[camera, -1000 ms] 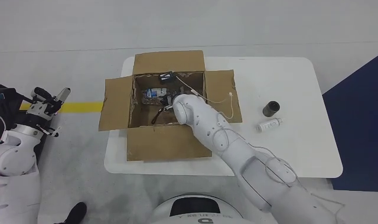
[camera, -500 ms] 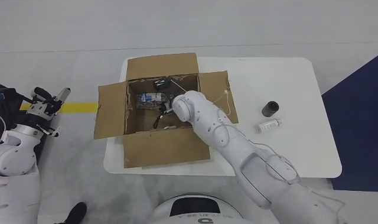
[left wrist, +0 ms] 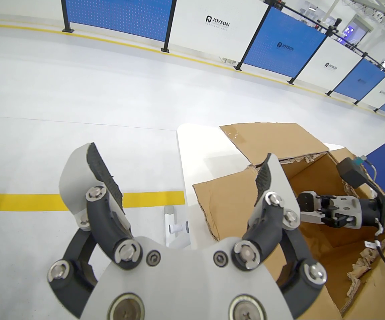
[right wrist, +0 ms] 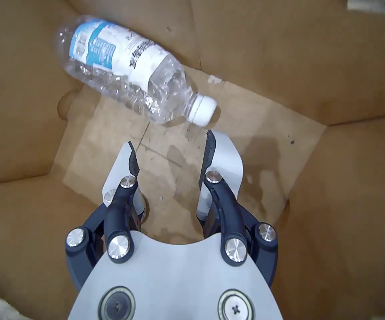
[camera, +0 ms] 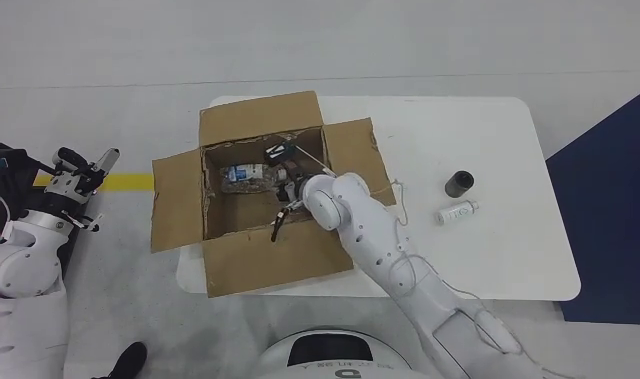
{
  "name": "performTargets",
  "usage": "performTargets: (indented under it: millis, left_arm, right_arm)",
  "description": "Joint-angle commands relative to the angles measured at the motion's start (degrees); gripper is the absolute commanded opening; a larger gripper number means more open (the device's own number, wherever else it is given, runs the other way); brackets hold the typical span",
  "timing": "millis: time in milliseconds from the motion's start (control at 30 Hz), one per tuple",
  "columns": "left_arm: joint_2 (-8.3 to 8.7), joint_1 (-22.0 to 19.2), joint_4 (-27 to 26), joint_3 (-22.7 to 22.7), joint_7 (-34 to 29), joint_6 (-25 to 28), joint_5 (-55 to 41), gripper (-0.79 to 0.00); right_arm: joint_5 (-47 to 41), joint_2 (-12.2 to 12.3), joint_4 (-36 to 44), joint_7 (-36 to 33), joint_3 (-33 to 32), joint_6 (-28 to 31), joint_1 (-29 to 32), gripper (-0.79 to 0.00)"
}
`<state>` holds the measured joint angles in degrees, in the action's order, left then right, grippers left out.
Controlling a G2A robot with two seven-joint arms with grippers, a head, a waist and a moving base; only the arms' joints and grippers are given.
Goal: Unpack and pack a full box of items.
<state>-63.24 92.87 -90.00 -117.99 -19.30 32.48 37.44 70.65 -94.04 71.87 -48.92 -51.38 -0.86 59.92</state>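
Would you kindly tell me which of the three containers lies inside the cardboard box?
The clear water bottle with the white cap, just ahead of the right claw; the dark cylinder and the small white bottle are out on the table.

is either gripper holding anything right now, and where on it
Nothing is held. The right gripper is open inside the box, close to the water bottle; the left gripper is open and empty.

A bottle (camera: 238, 175) lies in the box (camera: 270, 264) at the table's (camera: 480, 269) left end, with a can (camera: 459, 184) and tube (camera: 455, 212) well right.
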Motion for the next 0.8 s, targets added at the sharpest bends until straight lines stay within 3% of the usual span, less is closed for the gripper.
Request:
performTargets:
  millis: [0,67,100,133,267,333,367,767]
  left_arm:
    - [0.00,0.00,0.00,0.00,0.00,0.00,0.00,0.000]
    - [0.00,0.00,0.00,0.00,0.00,0.00,0.00,0.000]
    - [0.00,0.00,0.00,0.00,0.00,0.00,0.00,0.000]
    - [0.00,0.00,0.00,0.00,0.00,0.00,0.00,0.000]
    - [0.00,0.00,0.00,0.00,0.00,0.00,0.00,0.000]
    - [0.00,0.00,0.00,0.00,0.00,0.00,0.00,0.000]
    - [0.00,0.00,0.00,0.00,0.00,0.00,0.00,0.000]
    - [0.00,0.00,0.00,0.00,0.00,0.00,0.00,0.000]
  right_arm:
    - [0.99,-0.01,0.78,-0.30,0.70,-0.14,0.20,-0.345]
    - [1.31,-0.16,1.26,0.67,1.29,-0.50,0.04,-0.320]
    - [1.42,-0.27,1.21,1.19,1.67,-0.74,-0.09,-0.234]
    - [1.64,-0.41,1.07,1.70,2.15,-1.12,-0.29,-0.203]
    - [1.94,-1.42,-1.59,2.79,4.77,-2.65,-2.26,-0.219]
    - [1.59,-2.14,-4.17,3.02,6.06,-3.51,-4.07,-0.114]
    - [1.35,-2.58,-5.56,3.10,6.79,-3.98,-5.06,0.000]
    - [-2.17,-8.83,-21.55,5.60,14.90,-6.80,-16.26,0.000]
